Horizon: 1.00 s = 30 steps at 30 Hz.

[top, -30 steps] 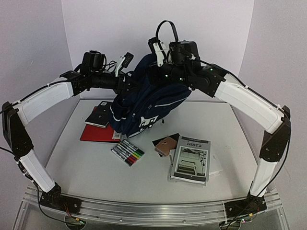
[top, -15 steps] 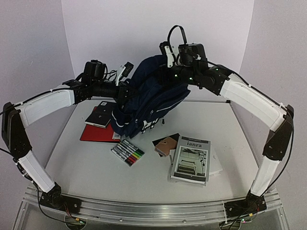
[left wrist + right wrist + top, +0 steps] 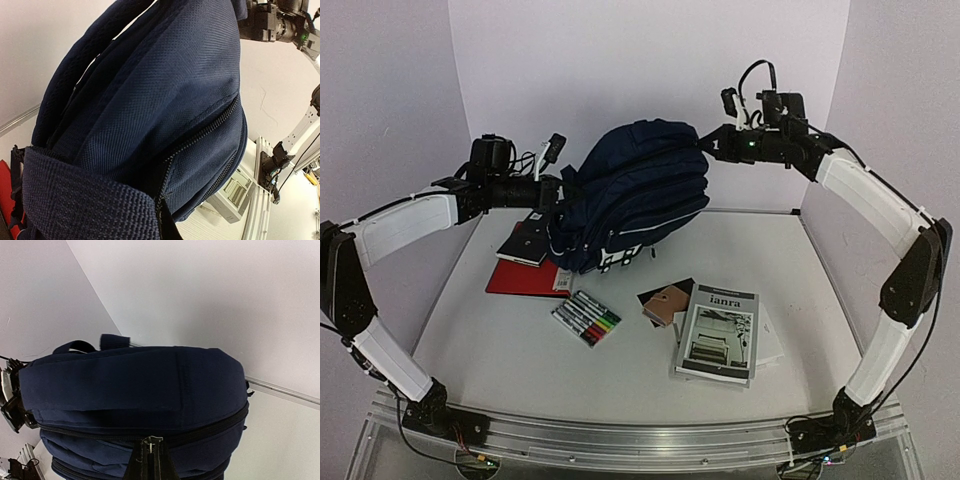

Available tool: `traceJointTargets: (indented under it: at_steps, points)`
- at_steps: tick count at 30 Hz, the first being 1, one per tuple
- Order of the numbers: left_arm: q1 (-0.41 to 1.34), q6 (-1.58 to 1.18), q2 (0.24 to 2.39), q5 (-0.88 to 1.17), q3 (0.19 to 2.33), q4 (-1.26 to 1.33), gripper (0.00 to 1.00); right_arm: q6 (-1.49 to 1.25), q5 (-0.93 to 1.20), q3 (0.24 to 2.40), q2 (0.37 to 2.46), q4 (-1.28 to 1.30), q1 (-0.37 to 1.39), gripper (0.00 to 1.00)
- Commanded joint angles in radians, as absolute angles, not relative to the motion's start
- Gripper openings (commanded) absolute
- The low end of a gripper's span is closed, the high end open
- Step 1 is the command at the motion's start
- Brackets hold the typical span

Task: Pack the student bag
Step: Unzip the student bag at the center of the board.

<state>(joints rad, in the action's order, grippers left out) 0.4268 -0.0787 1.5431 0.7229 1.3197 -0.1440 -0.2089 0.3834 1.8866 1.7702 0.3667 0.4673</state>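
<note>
The student bag (image 3: pixel 635 190), navy blue with thin white stripes, is stretched lengthwise above the back of the table between my two grippers. My left gripper (image 3: pixel 558 192) is shut on the bag's left end at a woven strap (image 3: pixel 75 200). My right gripper (image 3: pixel 705 146) is shut at the bag's upper right end, at a black zipper. The bag (image 3: pixel 135 385) fills both wrist views and its zippers look closed. My right gripper's fingertips show in the right wrist view.
A black notebook (image 3: pixel 524 244) lies on a red folder (image 3: pixel 525 278) under the bag's left end. A pack of markers (image 3: pixel 587 318), a small brown wallet (image 3: pixel 666 302) and a grey book (image 3: pixel 720 332) lie in front of the bag. Walls stand close behind.
</note>
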Motion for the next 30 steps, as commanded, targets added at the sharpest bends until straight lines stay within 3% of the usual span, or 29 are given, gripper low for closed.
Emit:
traceJointTargets:
  at_steps: [1, 14, 22, 30]
  points:
    - [0.39, -0.131, 1.513, 0.757, 1.346, -0.115, 0.0, -0.232, 0.416, 1.869, 1.737, 0.28, 0.387, 0.0]
    - [0.357, -0.299, 1.657, 0.904, 1.575, 0.003, 0.0, -0.246, 0.437, 2.004, 1.638, 0.284, 0.379, 0.0]
    - [0.266, -0.498, 1.748, 0.951, 1.582, 0.156, 0.0, -0.272, 0.459, 1.987, 1.658, 0.274, 0.379, 0.0]
    - [0.259, -0.413, 1.761, 1.01, 1.557, 0.117, 0.17, -0.311, 0.502, 1.883, 1.694, 0.216, 0.387, 0.0]
